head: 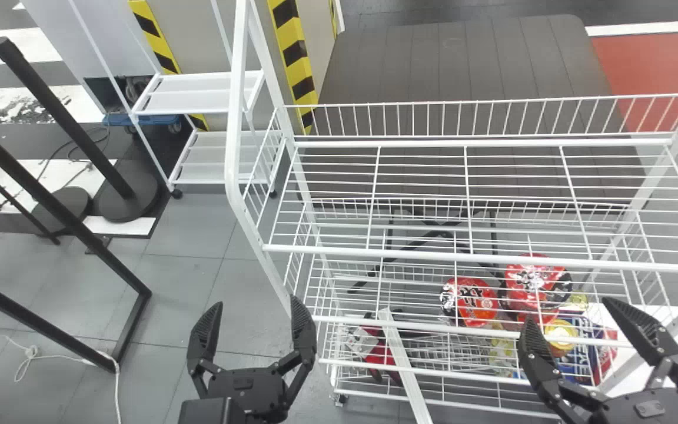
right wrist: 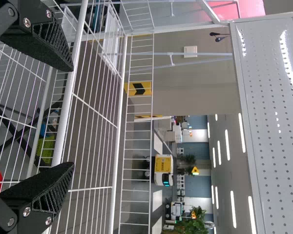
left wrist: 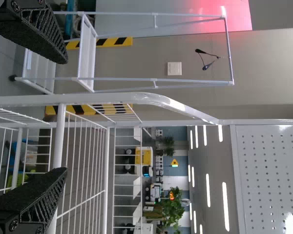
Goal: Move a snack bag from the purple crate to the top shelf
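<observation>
My left gripper (head: 256,318) stands open at the lower middle of the head view, left of the white wire rack's front. Its black fingers show open in the left wrist view, where my left gripper (left wrist: 66,117) holds nothing. On the right, my right gripper (head: 571,315) is open before the rack; in the right wrist view my right gripper (right wrist: 72,117) has nothing between its fingers. The top shelf (head: 492,259) carries no bag. Below it, seen through the wires, lie a red snack bag (head: 477,306) and another red bag (head: 533,280).
A red and white packet (head: 374,347) and a blue and yellow package (head: 580,347) lie low in the rack. The rack's white left post (head: 234,135) rises beside the top shelf. A black table frame (head: 62,212) and a smaller white shelf unit (head: 198,94) stand to the left.
</observation>
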Robot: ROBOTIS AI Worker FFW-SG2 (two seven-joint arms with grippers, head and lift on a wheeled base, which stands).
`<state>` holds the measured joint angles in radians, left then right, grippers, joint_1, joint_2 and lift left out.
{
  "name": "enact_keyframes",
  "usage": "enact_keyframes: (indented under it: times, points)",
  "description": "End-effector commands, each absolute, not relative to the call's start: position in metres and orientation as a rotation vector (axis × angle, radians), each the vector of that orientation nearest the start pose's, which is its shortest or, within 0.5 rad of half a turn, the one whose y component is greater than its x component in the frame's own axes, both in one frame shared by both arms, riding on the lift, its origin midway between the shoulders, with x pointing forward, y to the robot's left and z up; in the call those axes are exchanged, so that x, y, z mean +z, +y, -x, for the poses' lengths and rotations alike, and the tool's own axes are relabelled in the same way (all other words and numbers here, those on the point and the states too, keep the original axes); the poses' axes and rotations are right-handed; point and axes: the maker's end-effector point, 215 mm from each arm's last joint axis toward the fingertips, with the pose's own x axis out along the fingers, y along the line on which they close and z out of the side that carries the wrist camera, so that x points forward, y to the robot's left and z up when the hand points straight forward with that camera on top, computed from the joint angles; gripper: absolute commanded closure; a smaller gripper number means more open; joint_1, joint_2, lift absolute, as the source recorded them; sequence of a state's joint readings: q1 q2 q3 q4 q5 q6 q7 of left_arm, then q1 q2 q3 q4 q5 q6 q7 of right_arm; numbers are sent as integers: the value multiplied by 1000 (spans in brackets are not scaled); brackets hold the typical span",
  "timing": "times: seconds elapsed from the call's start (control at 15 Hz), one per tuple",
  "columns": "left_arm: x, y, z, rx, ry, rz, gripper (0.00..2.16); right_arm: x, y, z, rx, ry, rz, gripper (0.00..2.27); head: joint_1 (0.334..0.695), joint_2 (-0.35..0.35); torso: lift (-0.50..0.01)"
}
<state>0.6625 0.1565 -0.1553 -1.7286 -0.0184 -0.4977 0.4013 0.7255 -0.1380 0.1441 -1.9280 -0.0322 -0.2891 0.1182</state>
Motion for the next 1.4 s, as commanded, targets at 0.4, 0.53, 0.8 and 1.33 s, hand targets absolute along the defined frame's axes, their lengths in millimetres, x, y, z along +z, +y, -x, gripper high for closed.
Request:
enact_keyframes:
  times: [0.4,0.53,0.8,1.33]
  points:
    - [-422,245,-342,173,5,-46,12,-407,-137,-339,309,91,-22,137,695,181,0]
    - [-421,246,-342,173,2,-48,12,-407,-137,-339,309,91,-22,137,695,183,0]
    - [-421,247,-344,173,4,-46,12,-406,-138,-339,308,89,-21,137,695,184,0]
    - [-424,248,-344,176,8,-42,12,-419,-141,-341,281,140,-36,137,695,182,-35]
